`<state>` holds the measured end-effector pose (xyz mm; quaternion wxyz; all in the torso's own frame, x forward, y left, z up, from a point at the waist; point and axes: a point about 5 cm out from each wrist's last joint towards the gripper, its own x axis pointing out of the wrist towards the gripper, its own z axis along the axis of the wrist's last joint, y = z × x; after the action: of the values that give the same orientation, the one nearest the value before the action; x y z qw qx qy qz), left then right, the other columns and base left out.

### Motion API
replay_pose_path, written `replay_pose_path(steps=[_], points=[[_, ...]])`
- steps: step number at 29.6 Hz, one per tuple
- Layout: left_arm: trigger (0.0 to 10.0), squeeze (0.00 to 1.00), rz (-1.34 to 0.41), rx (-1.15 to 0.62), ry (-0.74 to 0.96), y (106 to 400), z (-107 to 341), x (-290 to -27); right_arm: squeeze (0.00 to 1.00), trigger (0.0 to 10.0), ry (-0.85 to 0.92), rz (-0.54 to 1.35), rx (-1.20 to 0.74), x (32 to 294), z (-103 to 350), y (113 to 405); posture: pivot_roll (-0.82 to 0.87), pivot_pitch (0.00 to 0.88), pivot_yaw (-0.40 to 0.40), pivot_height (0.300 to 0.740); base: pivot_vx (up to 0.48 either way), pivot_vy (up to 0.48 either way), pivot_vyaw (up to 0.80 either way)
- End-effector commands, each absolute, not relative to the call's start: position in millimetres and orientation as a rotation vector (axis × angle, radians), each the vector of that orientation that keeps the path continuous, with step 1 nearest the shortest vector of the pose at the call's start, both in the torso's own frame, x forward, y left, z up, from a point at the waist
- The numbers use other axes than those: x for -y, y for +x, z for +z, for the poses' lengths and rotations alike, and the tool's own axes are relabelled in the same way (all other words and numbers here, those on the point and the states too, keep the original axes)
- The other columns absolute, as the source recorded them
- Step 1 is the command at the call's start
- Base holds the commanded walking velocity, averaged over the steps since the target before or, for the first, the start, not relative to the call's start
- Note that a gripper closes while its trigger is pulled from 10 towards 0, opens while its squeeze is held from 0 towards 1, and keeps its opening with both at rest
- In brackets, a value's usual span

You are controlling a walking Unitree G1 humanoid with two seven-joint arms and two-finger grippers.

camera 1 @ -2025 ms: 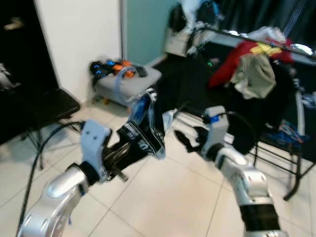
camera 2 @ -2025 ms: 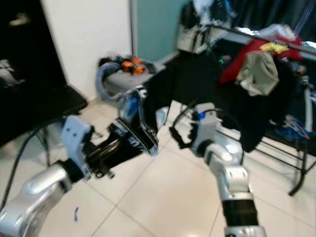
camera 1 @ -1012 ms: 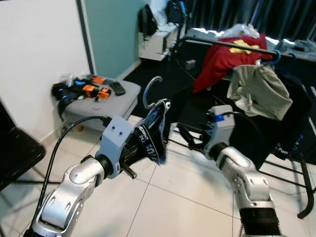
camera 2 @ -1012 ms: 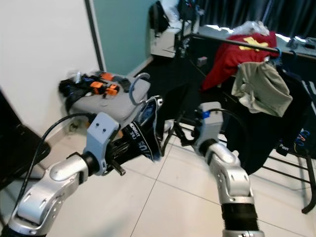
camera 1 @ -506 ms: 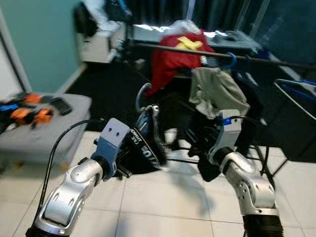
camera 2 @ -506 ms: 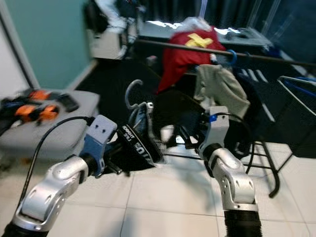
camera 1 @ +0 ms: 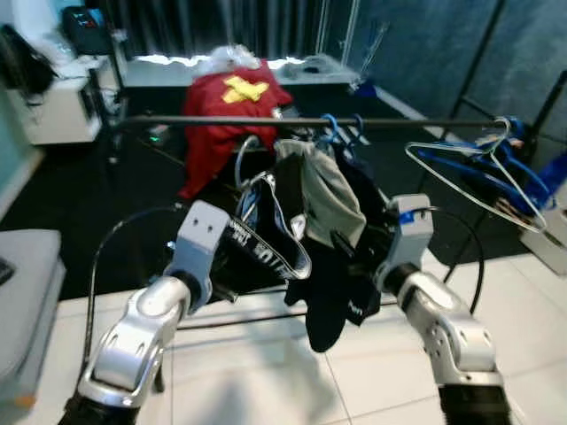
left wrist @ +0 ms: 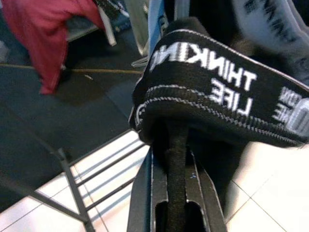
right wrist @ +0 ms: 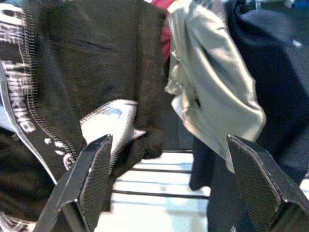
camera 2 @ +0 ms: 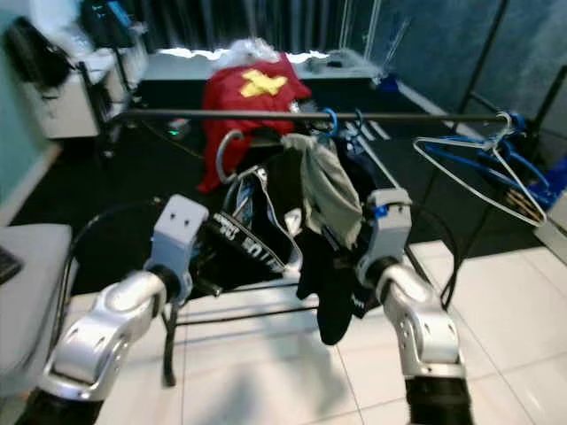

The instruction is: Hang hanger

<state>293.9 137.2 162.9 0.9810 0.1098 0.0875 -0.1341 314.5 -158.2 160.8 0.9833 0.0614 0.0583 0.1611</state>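
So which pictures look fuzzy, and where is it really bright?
Both eye views are slightly soft, with white glare on the far ledge behind the red shirt. The left wrist view blurs the floor but keeps the black garment lettering readable. The right wrist view is soft throughout.

rail: my clothes rail (camera 1: 213, 119) runs left to right at mid-depth | beyond it: red shirt (camera 1: 221, 115) left of centre | on it: grey garment (camera 1: 323, 190) and dark clothes (camera 1: 332, 292) at the middle, blue hangers (camera 1: 341, 133), bare wire hangers (camera 1: 469, 173) right | floor: white tiles (camera 1: 301, 381) near, dark carpet (camera 1: 80, 204) far
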Motion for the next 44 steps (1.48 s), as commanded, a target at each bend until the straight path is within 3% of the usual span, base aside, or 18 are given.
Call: replay_pose_path(steps=[1, 14, 22, 31, 32, 34, 35, 44], points=[[10.0, 0.0, -0.238, -0.176, 0.225, 295.7, 163.8, -136.0, 0.0, 10.0, 0.111, 0.311, -0.101, 162.7, 163.9, 314.1, -0.1, 0.0, -0.014, 0.74, 0.48, 0.0, 0.0], [10.0, 0.0, -0.026, -0.217, 0.241, 307.3, 158.6, -152.2, 0.0, 10.0, 0.118, 0.329, -0.096, 159.5, 165.3, 314.0, -0.1, 0.0, -0.006, 0.74, 0.475, 0.0, 0.0], [10.0, 0.0, 0.135, -0.342, 0.194, 296.7, 139.5, -172.6, 0.0, 10.0, 0.121, 0.331, -0.104, 160.1, 164.4, 314.3, -0.1, 0.0, -0.013, 0.74, 0.0, 0.0, 0.0], [10.0, 0.0, 0.11, -0.481, 0.123, 290.8, 122.0, -167.1, 0.0, 10.0, 0.119, 0.33, -0.11, 160.1, 163.2, 314.4, -0.11, 0.0, -0.005, 0.74, 0.0, 0.0, 0.0], [10.0, 0.17, 0.106, -0.498, 0.102, 289.1, 120.1, -166.5, 0.0, 10.0, 0.119, 0.33, -0.11, 160.1, 163.2, 314.3, -0.11, 0.0, -0.001, 0.74, 0.0, 0.0, 0.0], [10.0, 0.17, 0.103, -0.508, 0.087, 288.0, 118.8, -166.1, 0.0, 10.0, 0.12, 0.329, -0.11, 160.1, 163.1, 314.2, -0.11, 0.0, -0.001, 0.74, 0.0, 0.0, 0.0], [10.0, 1.0, 0.098, -0.516, 0.073, 287.1, 118.0, -165.7, 0.0, 10.0, 0.12, 0.328, -0.11, 160.0, 163.1, 314.2, -0.11, 0.0, -0.001, 0.74, 0.0, 0.0, 0.0], [10.0, 1.0, 0.093, -0.491, 0.039, 283.3, 126.4, -168.9, 0.0, 10.0, 0.127, 0.331, -0.112, 159.6, 163.5, 314.1, -0.11, 0.0, -0.002, 0.74, 0.0, 0.0, 0.0]])
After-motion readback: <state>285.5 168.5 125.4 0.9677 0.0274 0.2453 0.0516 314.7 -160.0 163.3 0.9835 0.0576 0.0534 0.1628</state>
